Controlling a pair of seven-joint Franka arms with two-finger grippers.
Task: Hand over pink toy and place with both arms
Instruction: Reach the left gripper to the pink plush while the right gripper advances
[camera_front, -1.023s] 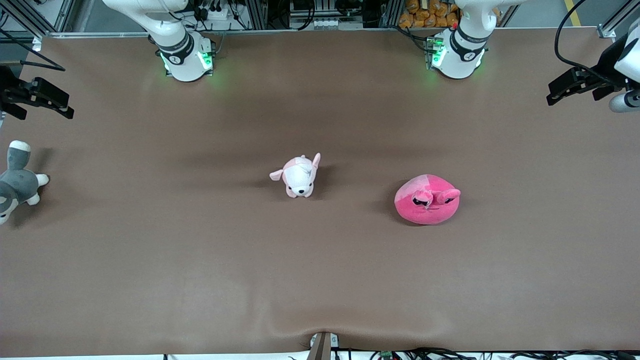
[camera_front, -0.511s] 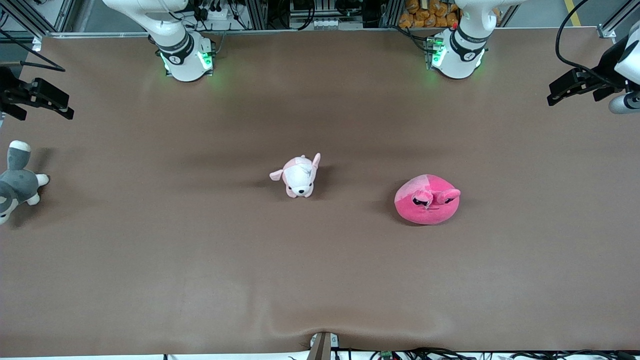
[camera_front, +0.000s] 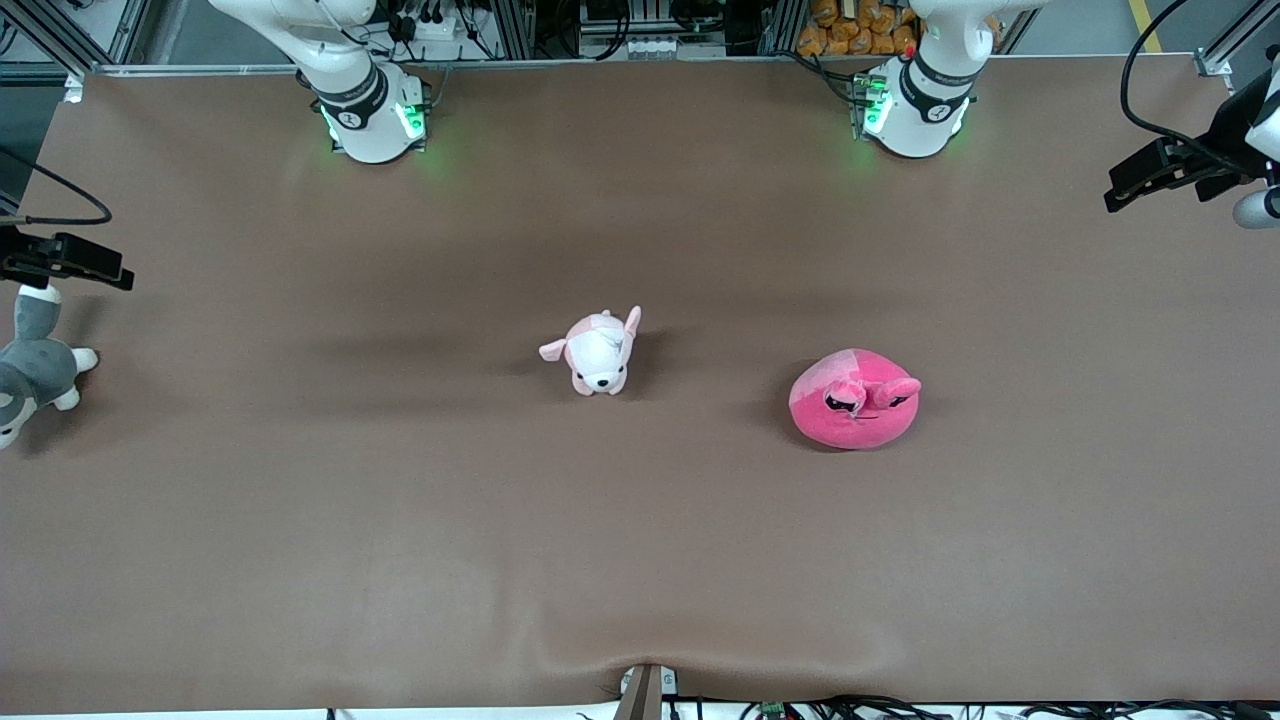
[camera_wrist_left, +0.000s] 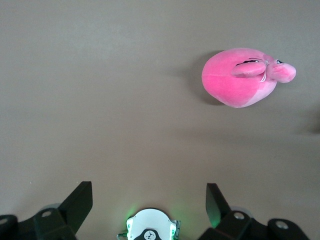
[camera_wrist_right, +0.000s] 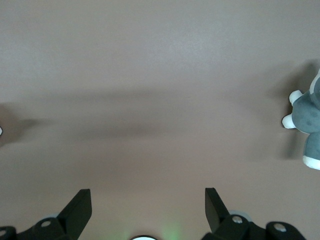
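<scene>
The pink toy (camera_front: 855, 403), a round hot-pink plush with two stalked black eyes and a lighter pink patch, lies on the brown table toward the left arm's end. It also shows in the left wrist view (camera_wrist_left: 240, 80). My left gripper (camera_front: 1125, 185) hangs open and empty over the table's edge at the left arm's end, well apart from the toy; its own view shows its jaws spread wide (camera_wrist_left: 147, 200). My right gripper (camera_front: 110, 272) is open and empty at the right arm's end, by the tail of the grey plush; its jaws are spread wide (camera_wrist_right: 147, 205).
A small pale pink-and-white plush dog (camera_front: 598, 352) lies at mid-table. A grey-and-white plush animal (camera_front: 35, 365) lies at the right arm's end and shows in the right wrist view (camera_wrist_right: 307, 120). The arm bases (camera_front: 370, 115) (camera_front: 915, 105) stand along the table's back edge.
My right gripper has shifted from over bare table to by the grey plush's tail. My left gripper has drifted slightly outward. The toys have not moved.
</scene>
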